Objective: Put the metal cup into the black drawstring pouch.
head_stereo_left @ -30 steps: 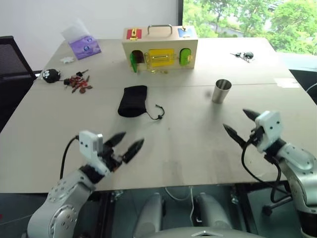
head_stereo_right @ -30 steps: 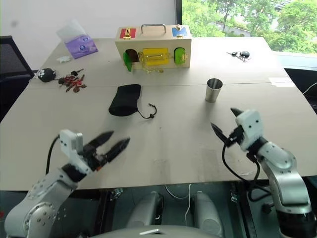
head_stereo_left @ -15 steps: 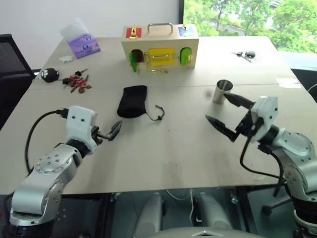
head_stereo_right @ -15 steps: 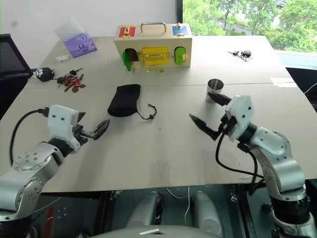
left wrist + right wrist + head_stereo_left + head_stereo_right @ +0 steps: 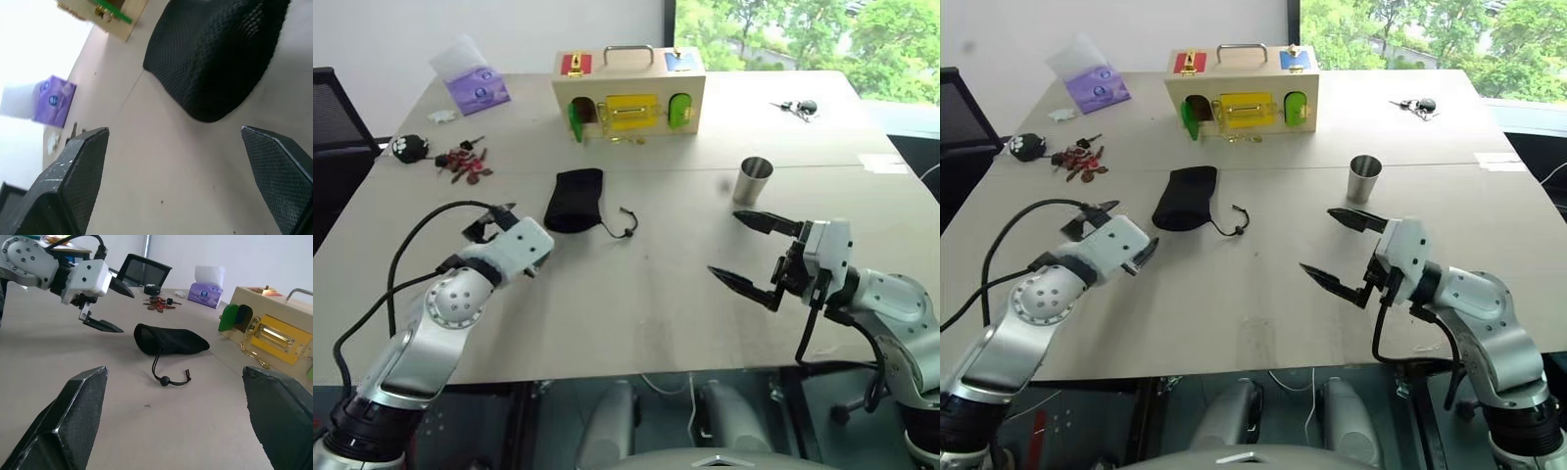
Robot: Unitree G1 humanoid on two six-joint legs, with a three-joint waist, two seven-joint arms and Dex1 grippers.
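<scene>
I see the black drawstring pouch [image 5: 577, 200] lying flat near the middle of the table [image 5: 656, 294], its cord trailing toward the right edge. The metal cup [image 5: 753, 180] stands upright, well apart from it, nearer the right edge. My left gripper [image 5: 105, 306] hovers just short of the pouch, fingers spread and empty. My right gripper [image 5: 751, 253] hangs near the cup, fingers spread wide, holding nothing.

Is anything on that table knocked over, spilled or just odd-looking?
Nothing is spilled. The metal cup stands upright. The black drawstring pouch lies flat, cord trailing. There is a small scatter of keys by the far left edge.
</scene>
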